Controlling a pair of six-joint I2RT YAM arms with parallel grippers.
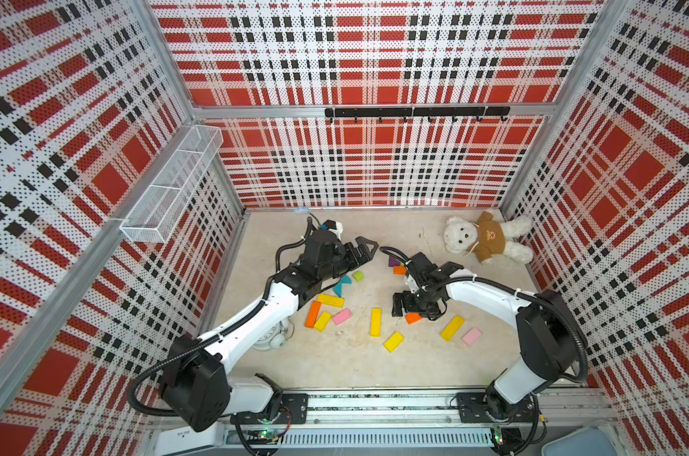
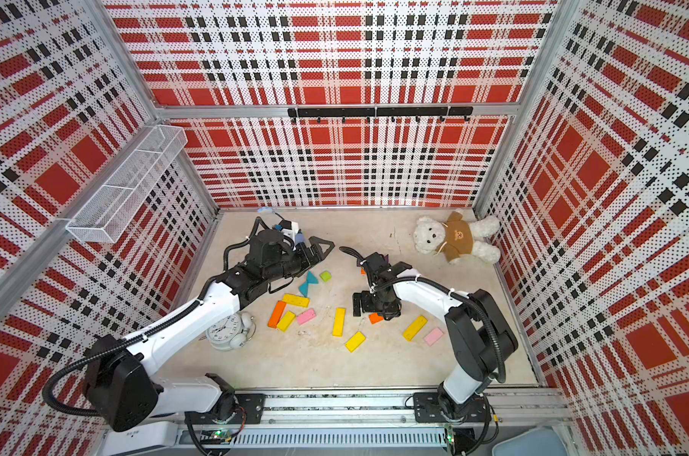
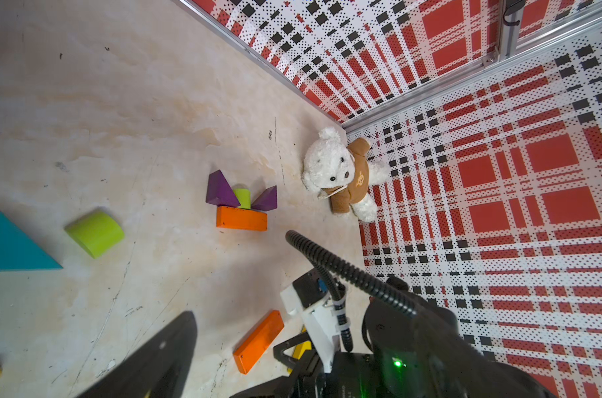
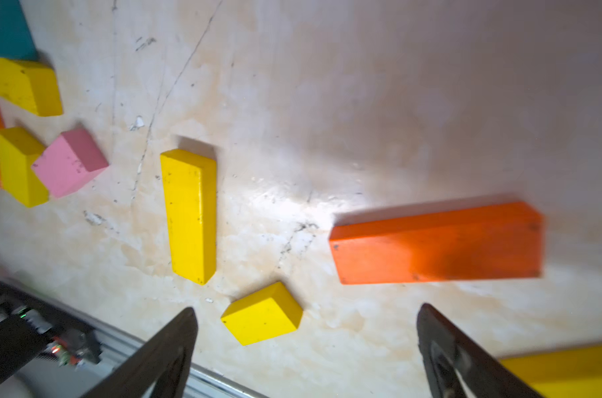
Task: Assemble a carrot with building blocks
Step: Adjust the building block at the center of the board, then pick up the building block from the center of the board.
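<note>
A small group of building blocks (image 3: 241, 217) lies at the back: an orange bar with two purple triangles (image 3: 220, 189) and a lime stub (image 3: 242, 198) along its far edge. My left gripper (image 1: 368, 252) hovers open and empty to their left. My right gripper (image 4: 306, 308) hangs open just above a loose orange bar (image 4: 437, 244), which also shows under it in a top view (image 1: 412, 318); nothing is held between its fingers (image 4: 175, 344). A short yellow block (image 4: 261, 313) lies near one fingertip. Yellow, orange and pink bars (image 1: 331, 300) and teal triangles (image 1: 342, 285) are scattered left of centre.
A plush bear (image 1: 489, 239) lies in the back right corner. A white alarm clock (image 2: 228, 329) sits by the left arm. A yellow bar (image 1: 452, 327) and a pink one (image 1: 471, 336) lie at the right. Plaid walls close three sides; a rail (image 1: 374, 402) runs along the front.
</note>
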